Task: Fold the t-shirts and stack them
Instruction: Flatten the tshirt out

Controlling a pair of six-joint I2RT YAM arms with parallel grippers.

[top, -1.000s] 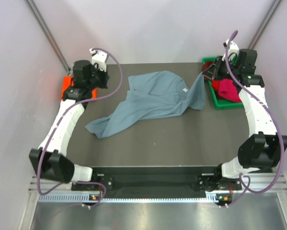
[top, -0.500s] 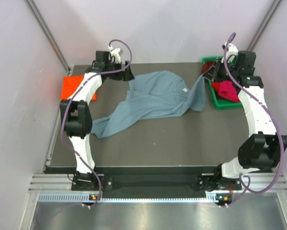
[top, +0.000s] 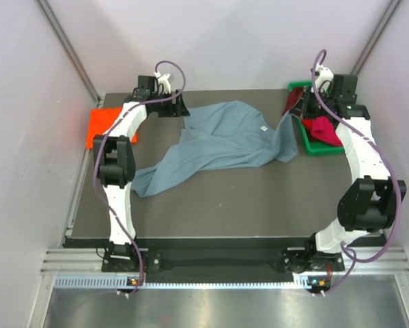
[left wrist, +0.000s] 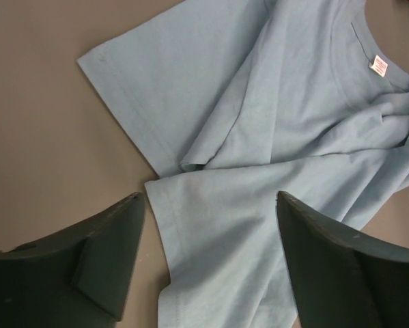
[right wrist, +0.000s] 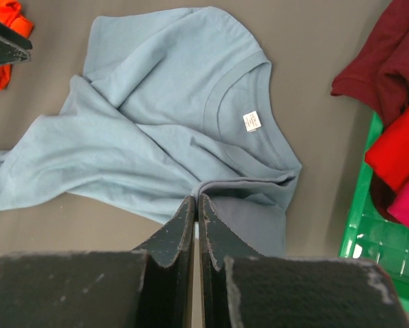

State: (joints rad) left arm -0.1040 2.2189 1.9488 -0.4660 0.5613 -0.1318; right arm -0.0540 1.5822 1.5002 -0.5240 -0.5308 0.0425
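A slate blue-grey t-shirt lies crumpled across the middle of the table, collar label up. My left gripper hovers open over its left sleeve; in the left wrist view the sleeve hem lies below the gripper, between its two dark fingers. My right gripper is shut on the shirt's right edge, and a fold of shirt is pinched at the tips of the gripper. An orange-red t-shirt lies flat at the left table edge. Crimson and magenta t-shirts sit in the bin.
A green plastic bin stands at the table's right back corner, close to my right arm; its rim shows in the right wrist view with a dark red shirt draped over it. White walls close in on three sides.
My left arm swung from above the orange-red shirt to the blue-grey shirt's left sleeve, and its gripper opened. My right gripper lowered slightly, still pinching the shirt's edge.
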